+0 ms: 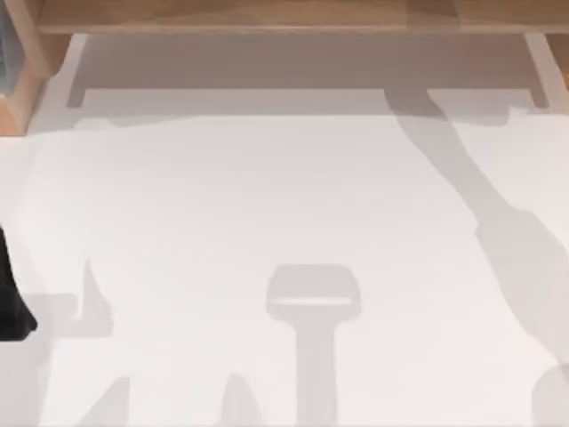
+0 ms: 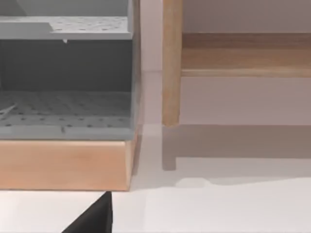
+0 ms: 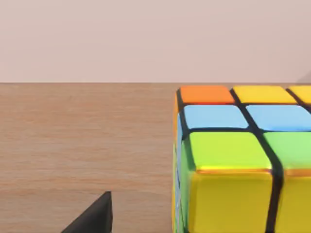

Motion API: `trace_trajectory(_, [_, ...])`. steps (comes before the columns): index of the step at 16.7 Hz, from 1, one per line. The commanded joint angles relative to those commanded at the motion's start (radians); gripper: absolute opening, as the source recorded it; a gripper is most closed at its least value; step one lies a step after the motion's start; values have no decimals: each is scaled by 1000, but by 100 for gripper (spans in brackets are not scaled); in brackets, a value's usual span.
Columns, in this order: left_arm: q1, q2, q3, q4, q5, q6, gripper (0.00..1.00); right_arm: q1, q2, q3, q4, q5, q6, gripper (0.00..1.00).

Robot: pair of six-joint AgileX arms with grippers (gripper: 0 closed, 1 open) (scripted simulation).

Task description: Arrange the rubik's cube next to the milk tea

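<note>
**Inspector:** Where is the rubik's cube recorded?

**Recorder:** It is recorded close before the right wrist camera, seated on a brown wooden surface with a plain pale wall behind. Orange, yellow, blue and green tiles in a dark grid are noted. Its near vertical edge is sharply seen, while its far side is cut off by the view's border.

**Inspector:** And the right end effector?

**Recorder:** A dark tip is seen beside the cube's near edge, with bare wood between them. Whether it is wide or narrow cannot be told.

**Inspector:** The left side?

**Recorder:** The left arm is logged at the table's left edge, well apart from the wooden frame along the far edge. The state of the left end effector cannot be told. Its camera is faced toward the frame's upright post, with a grey perforated rack on a wooden base just beside that post.

**Inspector:** Room for moving?

**Recorder:** A broad white stretch of table is noted in front of the frame, crossed by shadows.
</note>
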Motion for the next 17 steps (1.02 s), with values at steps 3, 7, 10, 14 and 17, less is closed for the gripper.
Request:
trace_trajectory(3, [0,0,0,0,0,0,100,0,0,0,0,0,0,85])
trace_trajectory(7, [0,0,0,0,0,0,100,0,0,0,0,0,0,55])
trace_trajectory(10, [0,0,0,0,0,0,100,0,0,0,0,0,0,32])
trace_trajectory(14, [0,0,0,0,0,0,100,0,0,0,0,0,0,2])
trace_trajectory(17, [0,0,0,0,0,0,100,0,0,0,0,0,0,0])
